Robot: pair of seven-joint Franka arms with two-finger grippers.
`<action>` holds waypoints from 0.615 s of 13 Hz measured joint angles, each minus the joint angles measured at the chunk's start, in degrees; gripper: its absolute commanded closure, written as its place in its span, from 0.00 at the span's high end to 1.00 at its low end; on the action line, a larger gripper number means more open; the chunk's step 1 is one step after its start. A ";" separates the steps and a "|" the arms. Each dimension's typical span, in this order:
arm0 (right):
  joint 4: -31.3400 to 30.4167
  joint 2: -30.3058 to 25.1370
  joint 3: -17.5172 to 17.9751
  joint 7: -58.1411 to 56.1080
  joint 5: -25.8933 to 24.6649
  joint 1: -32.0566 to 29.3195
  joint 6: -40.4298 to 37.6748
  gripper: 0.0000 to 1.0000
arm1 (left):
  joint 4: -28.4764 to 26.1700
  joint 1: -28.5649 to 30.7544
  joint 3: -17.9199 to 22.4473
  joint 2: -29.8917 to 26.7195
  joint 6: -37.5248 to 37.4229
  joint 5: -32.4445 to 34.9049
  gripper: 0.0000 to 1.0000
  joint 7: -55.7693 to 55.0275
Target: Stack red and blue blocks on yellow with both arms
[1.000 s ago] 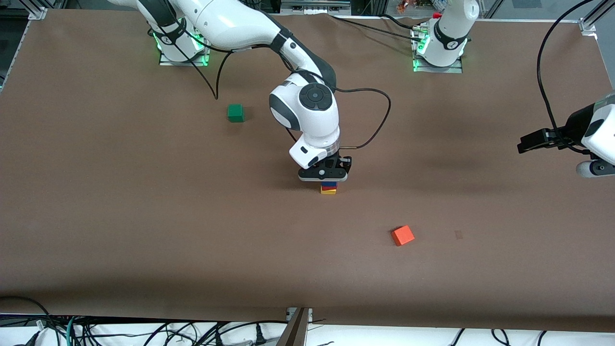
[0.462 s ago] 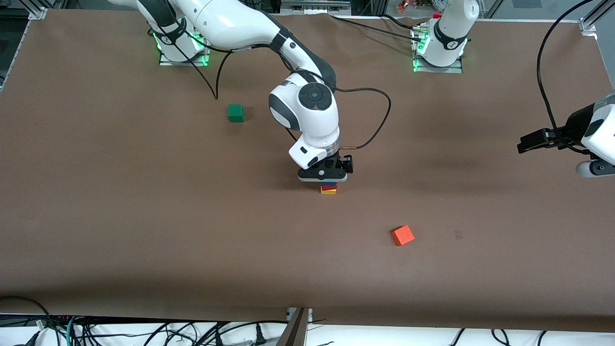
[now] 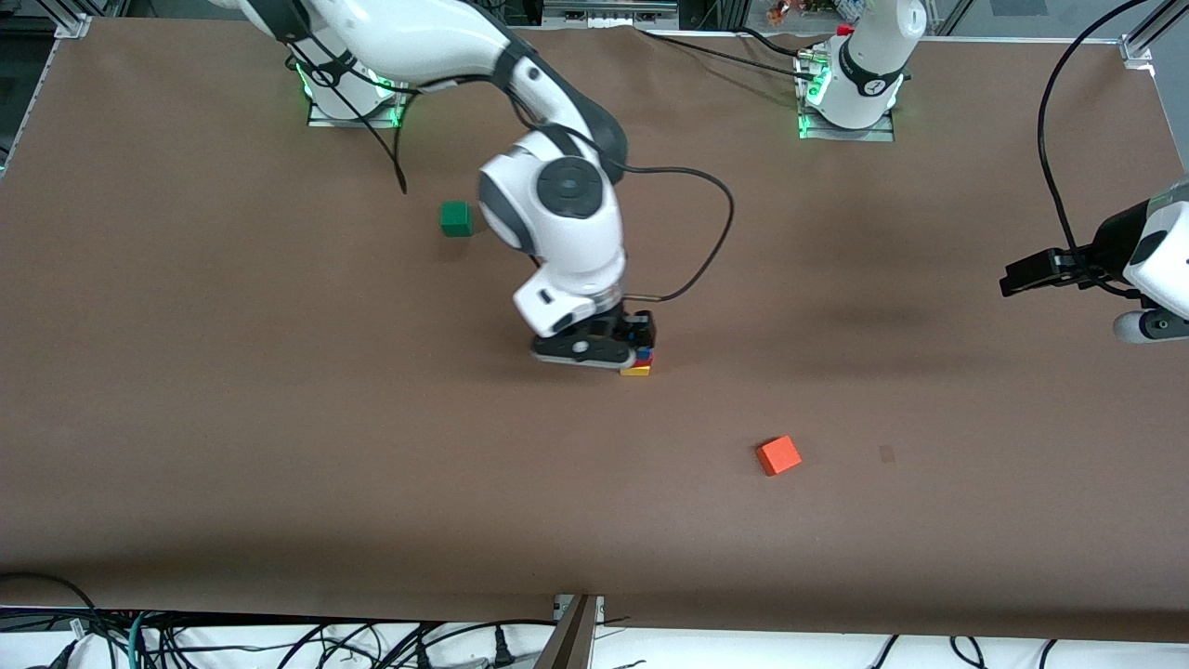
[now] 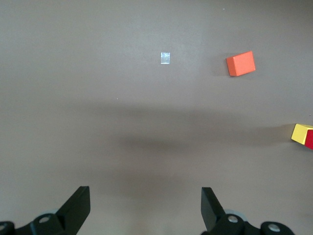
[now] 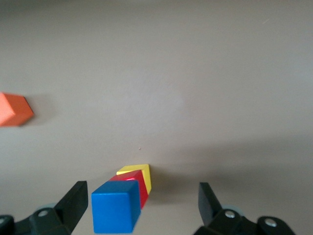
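The yellow cube [image 3: 635, 371] sits on the table's middle with the red block [image 3: 641, 360] on it and the blue block [image 3: 645, 352] on top. My right gripper [image 3: 594, 347] is open and empty, just above the stack and offset toward the right arm's end, hiding part of it. In the right wrist view the blue block [image 5: 116, 206], red block [image 5: 142, 188] and yellow cube [image 5: 146, 174] show between the spread fingers of the right gripper [image 5: 142, 198], touching neither. My left gripper [image 3: 1026, 275] waits open and empty at the left arm's end, also seen in its wrist view [image 4: 144, 198].
An orange-red cube [image 3: 777, 455] lies nearer the front camera than the stack, toward the left arm's end; it also shows in the left wrist view [image 4: 240, 63]. A green cube [image 3: 455, 218] lies farther back toward the right arm's end. A cable [image 3: 706, 251] trails beside the right wrist.
My right gripper has lifted off the stack and shifted toward the right arm's end, leaving the blue block on top. The left arm has not moved.
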 measured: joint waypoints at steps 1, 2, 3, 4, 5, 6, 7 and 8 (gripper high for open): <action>0.15 -2.70 -0.01 -1.82 1.68 -1.97 -3.10 1.00 | -0.01 0.00 0.00 0.00 0.01 0.00 1.00 0.00; 0.15 -5.42 -0.07 -4.04 3.33 -4.19 -6.33 1.00 | -0.02 0.00 0.00 0.00 0.01 0.00 1.00 0.00; 0.09 -7.89 -0.20 -6.70 5.30 -6.70 -9.99 1.00 | -0.03 0.00 0.00 0.00 0.01 0.00 1.00 0.00; -0.09 -10.08 -0.27 -10.13 7.73 -9.58 -13.80 1.00 | -0.03 0.01 -0.01 0.00 0.02 0.00 1.00 0.00; -0.49 -11.94 -0.34 -14.11 10.03 -12.50 -17.15 1.00 | -0.03 0.01 -0.01 0.00 0.02 0.00 1.00 0.00; -1.14 -13.71 -0.49 -17.75 11.36 -15.09 -19.87 1.00 | -0.04 0.01 -0.01 0.00 0.02 0.00 1.00 0.00; -2.40 -15.81 -0.94 -21.31 12.04 -17.17 -22.10 1.00 | -0.05 0.01 -0.01 0.00 0.02 0.00 1.00 0.00; -4.19 -18.17 -1.97 -25.04 12.26 -18.40 -23.76 1.00 | -0.05 0.01 -0.01 0.00 0.02 0.00 1.00 0.00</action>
